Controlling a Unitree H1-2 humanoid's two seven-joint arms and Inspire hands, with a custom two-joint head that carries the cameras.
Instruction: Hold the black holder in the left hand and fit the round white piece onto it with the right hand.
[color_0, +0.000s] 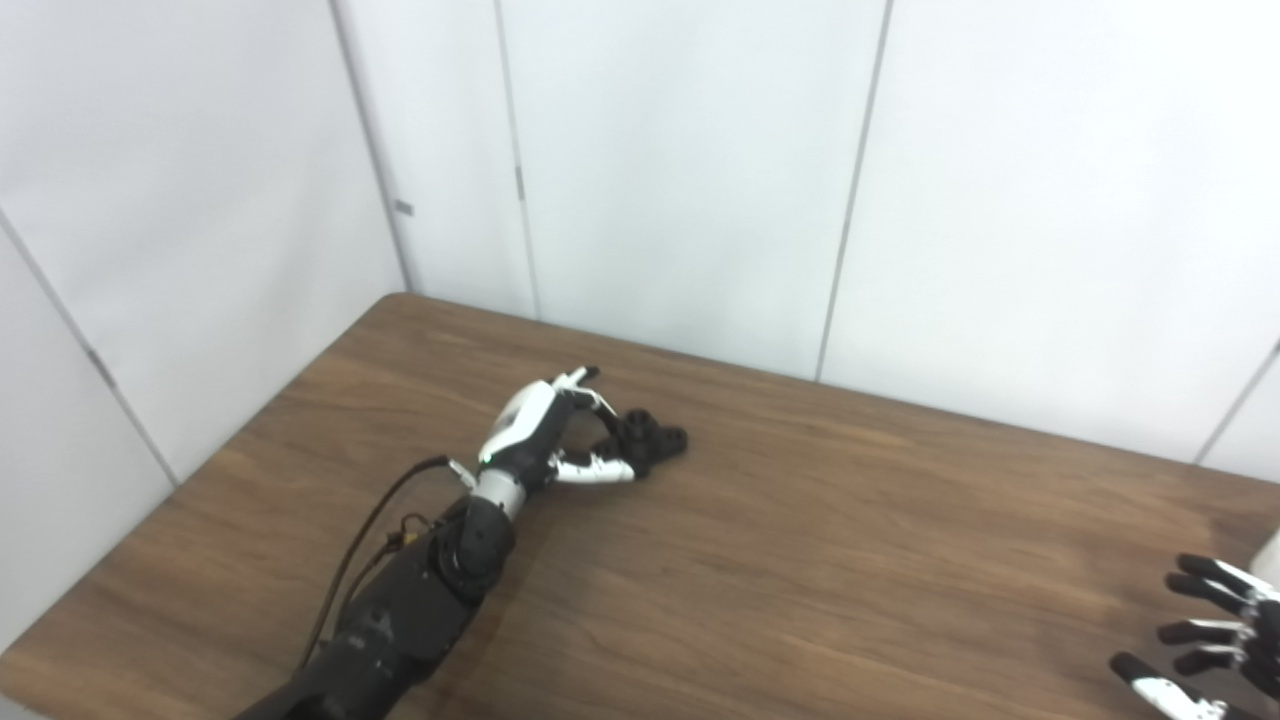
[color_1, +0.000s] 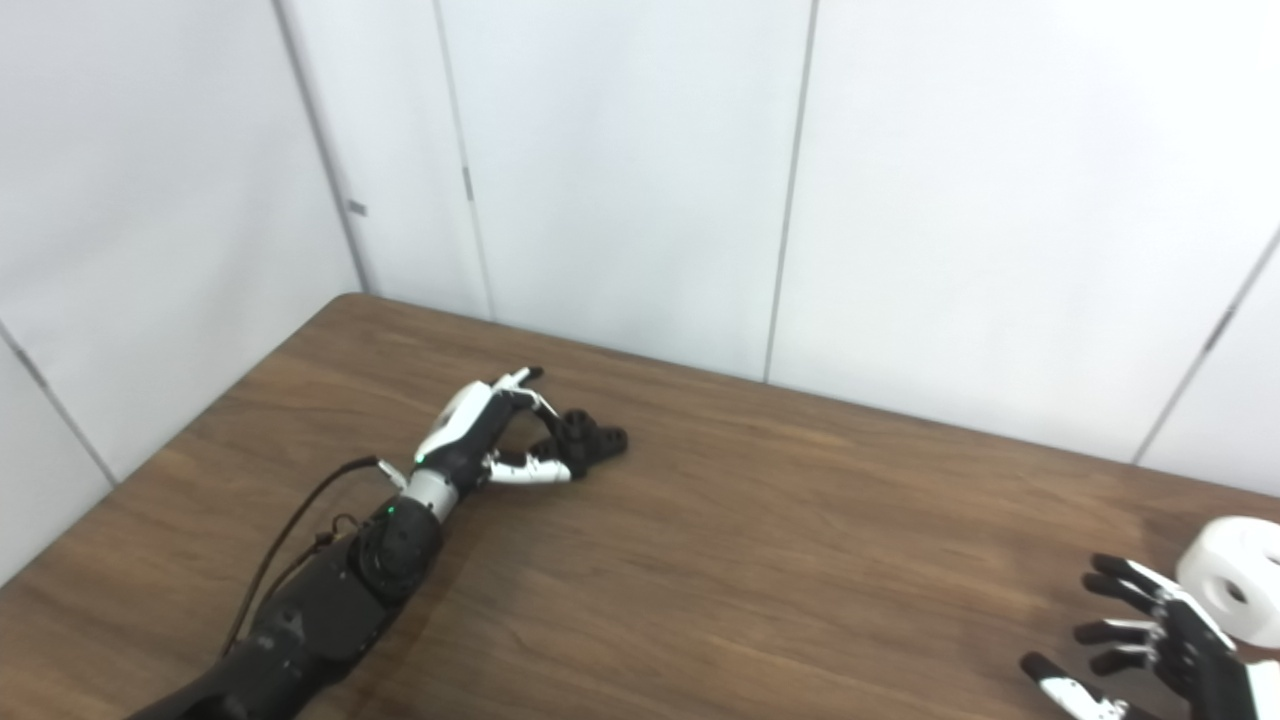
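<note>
— So where's the holder (color_1: 590, 442)?
— Near the middle of the view, on the table (color_1: 760, 560), touching the left hand (color_1: 480, 435), whose fingers curl around it.
— And the white piece (color_1: 1235, 578)?
— Well right of the holder, beside the right hand (color_1: 1150, 640), fingers spread, empty.

Black holder (color_1: 590, 442) – white round piece (color_1: 1236, 580) – brown wood-grain table (color_1: 760, 560)

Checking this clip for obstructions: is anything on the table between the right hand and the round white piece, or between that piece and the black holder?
Nothing visible. The right hand is beside the round white piece, fingers spread. Only bare table separates it from the black holder at the left hand.
</note>
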